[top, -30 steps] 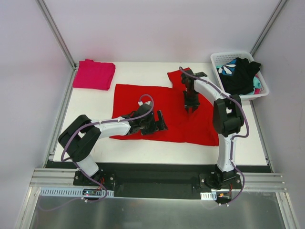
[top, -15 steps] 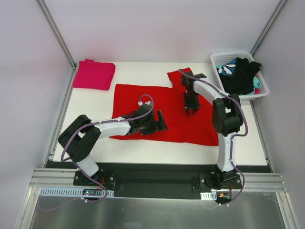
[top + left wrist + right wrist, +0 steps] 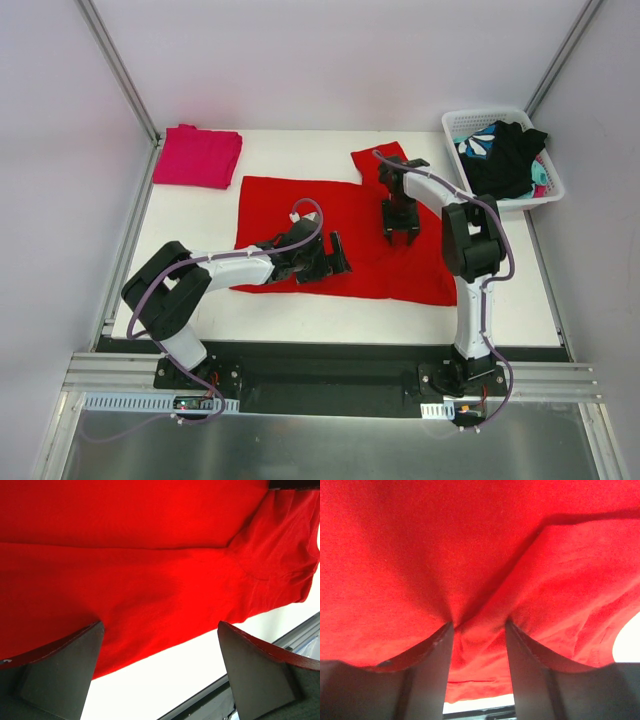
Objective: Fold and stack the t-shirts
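I am looking at the red t-shirt point(image 3: 290, 205) lying spread across the middle of the white worktop point(image 3: 330, 312), with one sleeve pointing towards the upper centre of the overhead frame. The left end effector point(image 3: 338, 255) is sitting low over the shirt's lower middle. In its wrist view its jaws point(image 3: 160, 626) are standing wide apart with nothing between them, and flat red cloth and a strip of bare worktop are showing beyond. I cannot tell whether its fingers are touching the fabric.

The right end effector point(image 3: 400, 232) is pointing down onto the shirt just below that sleeve. Its wrist view is showing the jaws point(image 3: 477, 626) about half open over the red cloth, with creases running into the gap.

A magenta-pink t-shirt point(image 3: 197, 156) is lying folded at the upper left corner. In the white basket point(image 3: 468, 121) at the upper right, a black garment point(image 3: 510, 155) is lying heaped beside a teal-and-white patterned garment point(image 3: 481, 143).
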Controlling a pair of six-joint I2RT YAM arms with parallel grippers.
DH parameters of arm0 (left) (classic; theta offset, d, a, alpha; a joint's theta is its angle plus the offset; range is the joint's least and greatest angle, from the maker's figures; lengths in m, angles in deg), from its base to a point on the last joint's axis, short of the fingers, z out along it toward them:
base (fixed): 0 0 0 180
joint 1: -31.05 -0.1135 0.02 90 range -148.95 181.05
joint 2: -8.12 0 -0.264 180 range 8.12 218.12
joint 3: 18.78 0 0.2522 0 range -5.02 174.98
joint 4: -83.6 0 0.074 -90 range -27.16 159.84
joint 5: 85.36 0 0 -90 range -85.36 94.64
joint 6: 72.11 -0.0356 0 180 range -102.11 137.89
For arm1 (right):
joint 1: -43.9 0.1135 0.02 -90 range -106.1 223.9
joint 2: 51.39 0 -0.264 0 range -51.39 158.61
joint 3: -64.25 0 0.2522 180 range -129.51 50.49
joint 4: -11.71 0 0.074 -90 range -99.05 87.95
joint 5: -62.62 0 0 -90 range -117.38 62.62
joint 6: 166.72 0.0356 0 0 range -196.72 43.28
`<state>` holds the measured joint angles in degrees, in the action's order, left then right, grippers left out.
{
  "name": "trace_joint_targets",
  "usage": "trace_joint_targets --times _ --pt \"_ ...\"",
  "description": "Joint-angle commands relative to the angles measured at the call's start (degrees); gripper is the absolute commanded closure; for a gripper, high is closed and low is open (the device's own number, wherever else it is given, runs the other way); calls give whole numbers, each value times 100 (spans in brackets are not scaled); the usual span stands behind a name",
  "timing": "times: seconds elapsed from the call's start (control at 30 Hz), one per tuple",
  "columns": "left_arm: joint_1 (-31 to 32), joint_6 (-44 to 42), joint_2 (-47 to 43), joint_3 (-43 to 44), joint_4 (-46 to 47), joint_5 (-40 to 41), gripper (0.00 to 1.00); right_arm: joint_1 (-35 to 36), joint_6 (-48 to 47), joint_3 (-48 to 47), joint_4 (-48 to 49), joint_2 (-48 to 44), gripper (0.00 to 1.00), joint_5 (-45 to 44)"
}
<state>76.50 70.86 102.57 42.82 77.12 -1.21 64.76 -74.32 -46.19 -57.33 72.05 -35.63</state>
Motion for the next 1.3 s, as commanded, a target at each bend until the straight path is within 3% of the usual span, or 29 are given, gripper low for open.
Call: trace_joint_targets --times 0.0,0.33,0.4,0.67,0.73,0.97,1.27 --pt "95 -24 -59 -222 -509 66 1 -21 24 219 113 -170 43 148" --pt "104 -32 -103 -213 -509 84 1 -30 33 334 123 -478 41 183" --pt "104 -24 -111 -204 -509 101 1 -21 59 369 132 -540 45 140" --pt "131 -24 -155 -213 -509 110 1 -21 77 510 71 -751 92 17" --pt "139 -24 -155 -204 -509 110 1 -21 68 545 36 -830 99 -18" --pt "183 -6 -129 -169 -509 136 1 41 86 1054 -79 -1515 99 -274" --pt "236 -6 -59 -143 -509 180 1 680 551 2627 237 -2403 99 -159"
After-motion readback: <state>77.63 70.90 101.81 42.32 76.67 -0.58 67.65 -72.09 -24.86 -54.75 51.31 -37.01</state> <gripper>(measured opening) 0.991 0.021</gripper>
